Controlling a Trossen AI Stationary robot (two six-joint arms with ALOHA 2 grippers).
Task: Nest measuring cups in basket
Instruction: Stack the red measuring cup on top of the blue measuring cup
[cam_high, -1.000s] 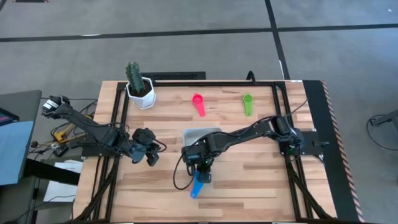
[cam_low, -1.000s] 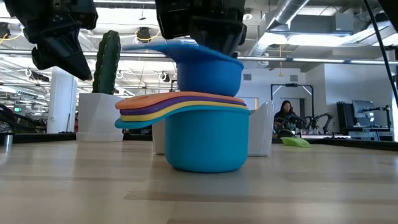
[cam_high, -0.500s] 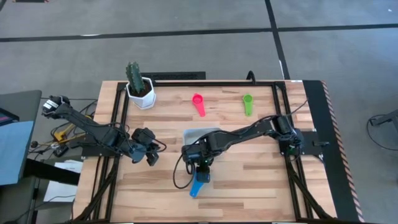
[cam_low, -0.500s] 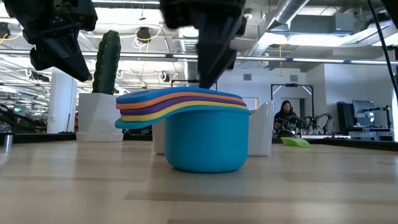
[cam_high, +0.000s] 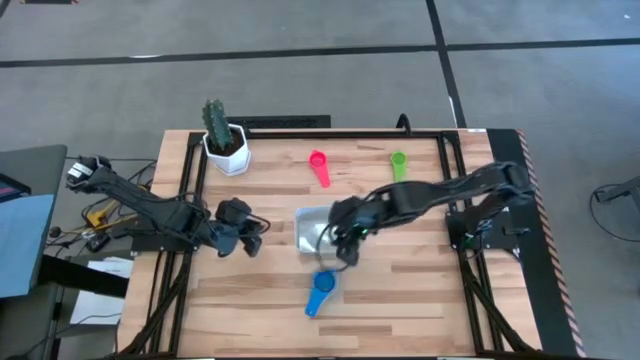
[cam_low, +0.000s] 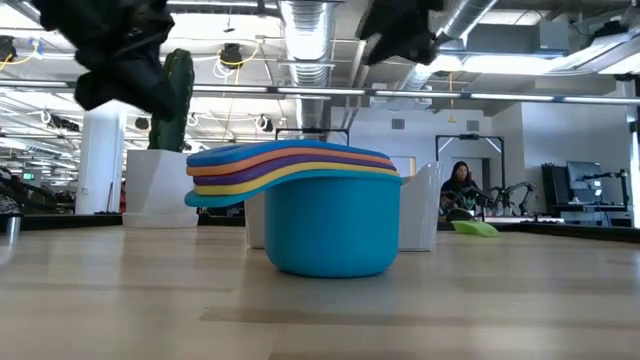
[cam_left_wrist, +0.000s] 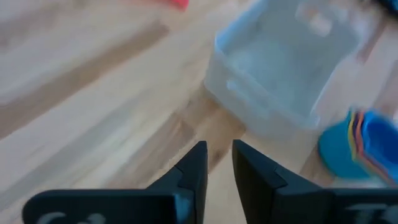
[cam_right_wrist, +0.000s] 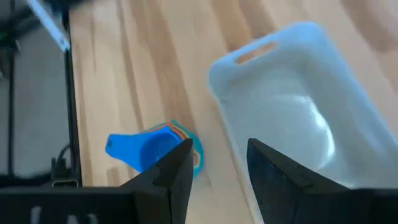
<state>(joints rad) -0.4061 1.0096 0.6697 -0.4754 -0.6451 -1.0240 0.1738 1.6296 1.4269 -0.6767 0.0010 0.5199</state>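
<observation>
Right claw (cam_high: 345, 243), fingers apart and empty, hovers above blue-topped nested measuring cups (cam_high: 320, 291).

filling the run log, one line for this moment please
right hand: open, empty, over basket | left hand: empty, beside basket | cup stack: on table, outside basket | pink cup, green cup: loose

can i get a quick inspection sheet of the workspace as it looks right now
surface: wooden table, inside a black frame
job's things: nested stack of cups, blue on top, beside the empty basket; pink cup and green cup loose at the far side
clutter: cactus pot
grippers: left gripper empty, near the basket; right gripper open, empty, over the basket's edge
cables: black lead by the stack
surroundings: seated person far behind
</observation>
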